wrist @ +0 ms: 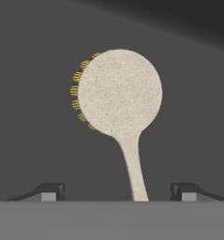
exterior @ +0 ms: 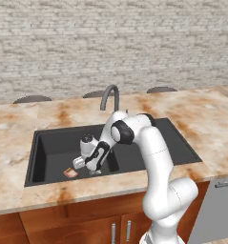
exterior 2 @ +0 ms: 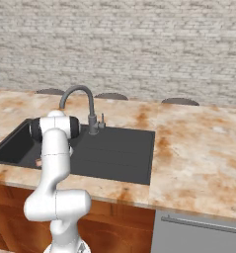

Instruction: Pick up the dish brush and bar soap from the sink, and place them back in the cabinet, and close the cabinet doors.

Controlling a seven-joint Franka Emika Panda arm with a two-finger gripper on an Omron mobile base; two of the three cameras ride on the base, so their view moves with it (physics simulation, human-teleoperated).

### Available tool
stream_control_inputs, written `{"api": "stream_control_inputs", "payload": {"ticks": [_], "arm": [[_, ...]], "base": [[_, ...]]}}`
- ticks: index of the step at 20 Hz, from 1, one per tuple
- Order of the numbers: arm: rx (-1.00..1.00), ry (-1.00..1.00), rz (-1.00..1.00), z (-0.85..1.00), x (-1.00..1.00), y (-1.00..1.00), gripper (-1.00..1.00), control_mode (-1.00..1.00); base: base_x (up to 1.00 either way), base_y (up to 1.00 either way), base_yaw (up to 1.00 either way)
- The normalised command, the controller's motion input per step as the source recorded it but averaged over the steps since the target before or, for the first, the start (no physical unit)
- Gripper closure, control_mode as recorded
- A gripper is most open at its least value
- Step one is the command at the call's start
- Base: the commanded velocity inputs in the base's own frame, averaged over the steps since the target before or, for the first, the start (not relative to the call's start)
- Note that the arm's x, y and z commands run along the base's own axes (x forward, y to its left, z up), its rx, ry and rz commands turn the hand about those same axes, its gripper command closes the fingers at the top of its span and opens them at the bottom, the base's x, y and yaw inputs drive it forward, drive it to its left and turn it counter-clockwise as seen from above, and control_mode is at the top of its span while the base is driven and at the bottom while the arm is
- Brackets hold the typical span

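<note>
Two dark fingertips (wrist: 51, 190) stand wide apart at the bottom of the hand view, so the jaws are open, and the thin pale handle of the dish brush (wrist: 120, 96) runs up between them without touching either. Its round cream head lies flat on the dark floor of the sink (exterior: 48, 152), with short yellow bristles peeping out along one edge of the head.

From the left base view, the gripper (exterior: 92, 167) reaches down into the basin, hanging low over the sink floor near the front wall. The bar soap (exterior: 70, 172) lies on the sink floor just beside the gripper, on the side away from the drainboard, close to the front wall and apart from the fingers. The arm's own elbow and forearm cover the middle of the sink, so the brush itself is hidden from that side.

Behind the sink, a grey gooseneck faucet (exterior 2: 80, 101) rises from the back rim and curves over the basin, well clear of the hand. The flat drainboard (exterior 2: 117, 148) fills the sink's other half.

Tan marble counter (exterior 2: 198, 153) surrounds the sink on all sides. Reddish-brown cupboard doors (exterior: 87, 221) with silver handles sit below the sink's front, and a pale brick wall (exterior: 110, 43) stands beyond the counter.
</note>
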Motion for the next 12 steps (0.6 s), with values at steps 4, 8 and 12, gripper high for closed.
{"api": "stream_control_inputs", "payload": {"ticks": [4,8,12], "arm": [[0.0,0.0,0.0,-0.26,0.15,0.0,-1.0,-1.0],[0.0,0.0,0.0,-0.34,0.06,0.0,-1.0,-1.0],[0.0,0.0,0.0,-0.24,0.0,0.0,1.0,-1.0]], "base": [[0.0,0.0,0.0],[0.0,0.0,0.0],[0.0,0.0,0.0]]}}
